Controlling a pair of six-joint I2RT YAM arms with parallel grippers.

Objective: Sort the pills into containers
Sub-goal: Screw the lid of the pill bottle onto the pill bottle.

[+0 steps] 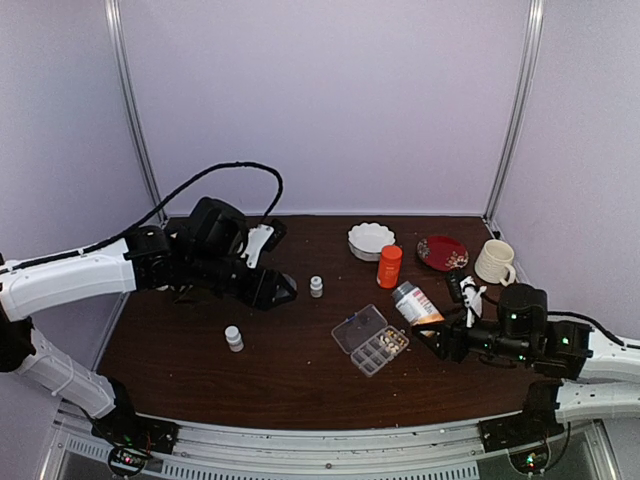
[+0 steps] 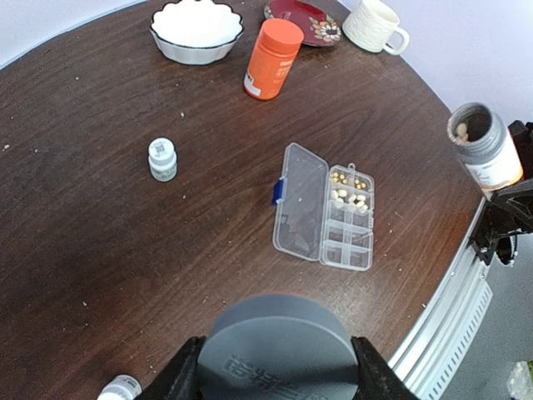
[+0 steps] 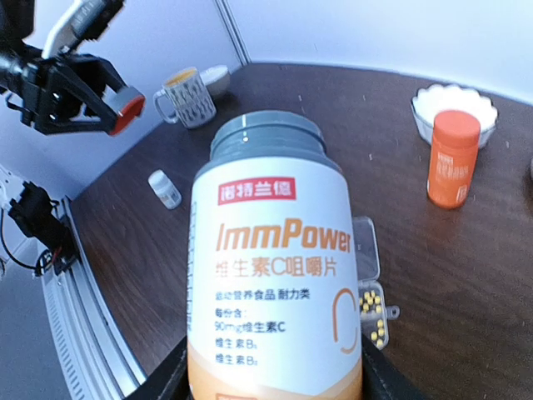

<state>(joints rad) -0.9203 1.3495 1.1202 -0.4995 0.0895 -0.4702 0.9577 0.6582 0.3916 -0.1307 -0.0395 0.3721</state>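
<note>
The clear pill box [image 2: 323, 208] lies open on the table, lid flat to the left. Pills [image 2: 350, 198] lie in four of its containers at the far end; the other cells look empty. My left gripper [image 2: 279, 367] is shut on a round grey cap [image 2: 279, 346], held above the table's left side [image 1: 272, 289]. My right gripper [image 3: 271, 379] is shut on the white-and-orange labelled bottle [image 3: 271, 267], uncapped and tilted [image 1: 413, 302] just right of the box [image 1: 370, 340]. More pills [image 2: 460, 130] show inside the bottle's mouth.
An orange bottle [image 1: 389, 266], a white scalloped bowl [image 1: 371, 240], a red plate [image 1: 441, 251] and a mug [image 1: 495, 262] stand at the back right. Two small white bottles [image 1: 316, 286] [image 1: 234, 338] stand left of the box.
</note>
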